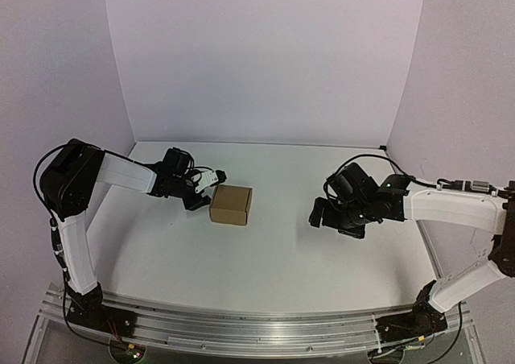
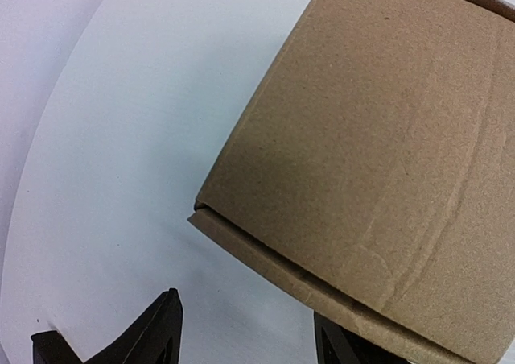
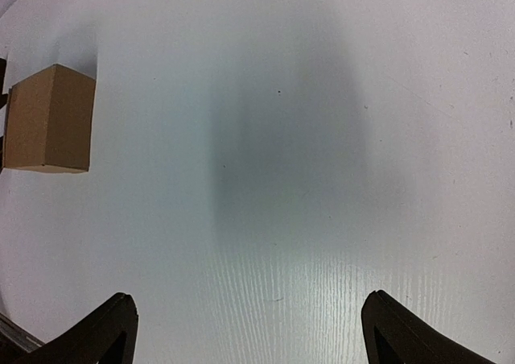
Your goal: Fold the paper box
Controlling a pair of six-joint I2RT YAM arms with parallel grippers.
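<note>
Paper box (image 1: 231,204) folded shut on bench (image 1: 265,259).
My left pincer (image 1: 208,189) spread just beside it, probably to nudge; right pincer (image 1: 334,223) spread, idle, well apart.

Paper box (image 2: 378,163): matt brown cardboard, fibrous, faint crease lines. Tabletop (image 3: 322,138): white, smooth, slight sheen, fine grain texture.

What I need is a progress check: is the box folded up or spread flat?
Folded: the box stands on the table as a closed cuboid with no flaps spread out.
</note>
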